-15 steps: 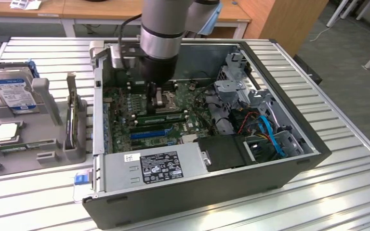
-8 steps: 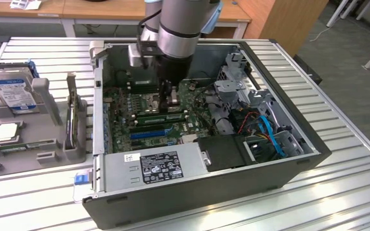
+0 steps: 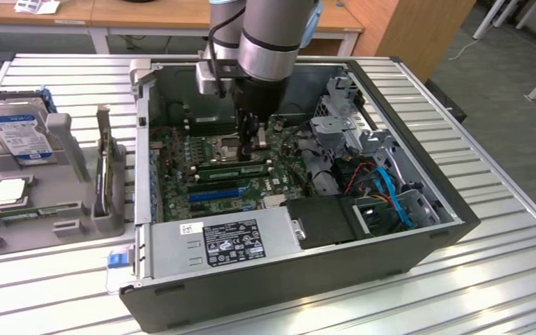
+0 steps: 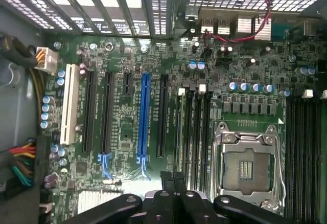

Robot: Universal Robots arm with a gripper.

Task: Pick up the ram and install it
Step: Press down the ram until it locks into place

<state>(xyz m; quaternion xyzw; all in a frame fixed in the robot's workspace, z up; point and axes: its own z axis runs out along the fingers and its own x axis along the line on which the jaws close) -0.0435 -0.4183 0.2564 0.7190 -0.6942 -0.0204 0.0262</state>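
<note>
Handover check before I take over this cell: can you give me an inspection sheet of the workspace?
surface: slatted metal table, open computer case on it
job's things: green strip, likely the ram, lying in the grey holder
clutter: hard drive and processor chip in the holder
grippers: gripper shut, nothing held, over the motherboard
cables: blue and red cables inside the case
surroundings: wooden desks behind

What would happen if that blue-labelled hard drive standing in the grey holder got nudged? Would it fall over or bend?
The hard drive stands on edge in a slot of the grey holder, so a nudge would probably rock it rather than topple it. Its boxy, metal-looking body suggests it is stiff and fairly heavy for its size. Its smooth faces may be slippery.
</note>
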